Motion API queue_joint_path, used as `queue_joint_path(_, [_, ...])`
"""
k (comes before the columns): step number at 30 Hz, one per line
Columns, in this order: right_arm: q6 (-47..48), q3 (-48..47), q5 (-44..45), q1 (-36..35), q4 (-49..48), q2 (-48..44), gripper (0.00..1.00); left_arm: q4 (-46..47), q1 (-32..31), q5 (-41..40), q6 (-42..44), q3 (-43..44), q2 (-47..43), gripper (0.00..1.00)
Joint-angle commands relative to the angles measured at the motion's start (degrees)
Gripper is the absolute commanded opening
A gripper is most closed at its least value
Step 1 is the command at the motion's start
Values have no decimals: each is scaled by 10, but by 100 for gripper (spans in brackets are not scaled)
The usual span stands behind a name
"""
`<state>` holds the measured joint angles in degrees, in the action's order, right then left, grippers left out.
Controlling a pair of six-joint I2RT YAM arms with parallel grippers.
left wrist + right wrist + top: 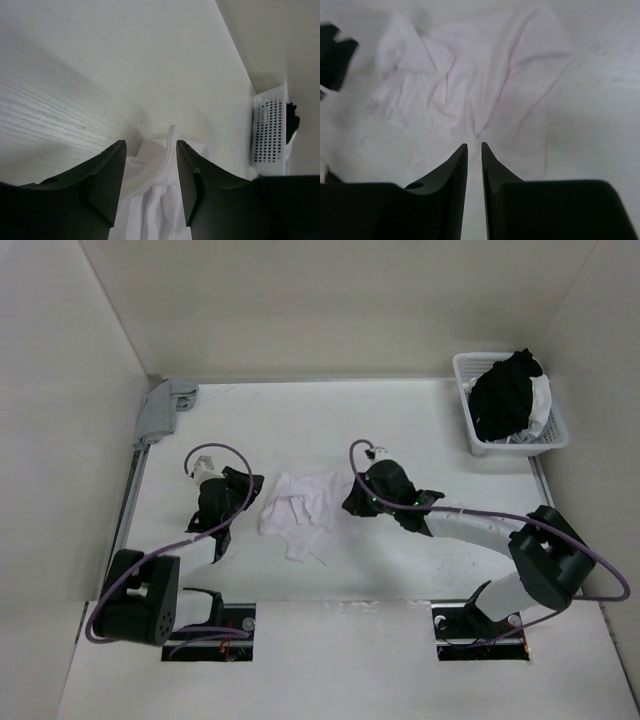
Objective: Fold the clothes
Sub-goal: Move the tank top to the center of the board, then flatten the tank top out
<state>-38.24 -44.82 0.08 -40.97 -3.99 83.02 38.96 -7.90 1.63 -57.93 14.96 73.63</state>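
The clothes (300, 510), one thin white garment, lie crumpled mid-table between both arms. My left gripper (248, 490) is at its left edge. In the left wrist view the left gripper (150, 142) is open, with a raised fold of the clothes (150, 210) lying between its jaws. My right gripper (352, 502) is at the garment's right edge. Seen from the right wrist, the right gripper (474, 145) has only a slim gap between its jaws, and the wrinkled clothes (470, 85) spread out just beyond the tips. Nothing shows pinched there.
A white slotted basket (470, 430) holding a black garment bundle (505, 390) stands at the back right, and the basket (270, 130) also shows in the left wrist view. A small grey cloth (165, 405) lies in the back left corner. White walls enclose the table.
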Motion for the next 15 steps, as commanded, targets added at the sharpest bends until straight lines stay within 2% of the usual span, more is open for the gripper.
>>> queue_joint_path(1, [14,0,35,-62,37,28,26,-125,-100,-72,123,63,-101,33])
queue_joint_path(2, [18,-3,27,-79,44,35,32,-180,-129,-108,160,83,-119,33])
queue_joint_path(5, [25,-6,46,-106,68,47,38,-282,-178,-178,214,115,-136,38])
queue_joint_path(6, [21,9,88,-124,73,36,39,-323,-216,-176,226,125,-149,39])
queue_joint_path(8, [19,17,91,-136,72,23,40,-336,-241,-162,228,127,-164,38])
queue_joint_path(10, [25,19,61,-161,71,14,42,-365,-284,-155,220,124,-189,32])
queue_joint_path(14, [18,18,55,-199,72,40,50,-400,-301,-135,189,98,-204,20])
queue_joint_path(15, [16,18,55,-209,68,46,51,-406,-305,-127,182,90,-213,20])
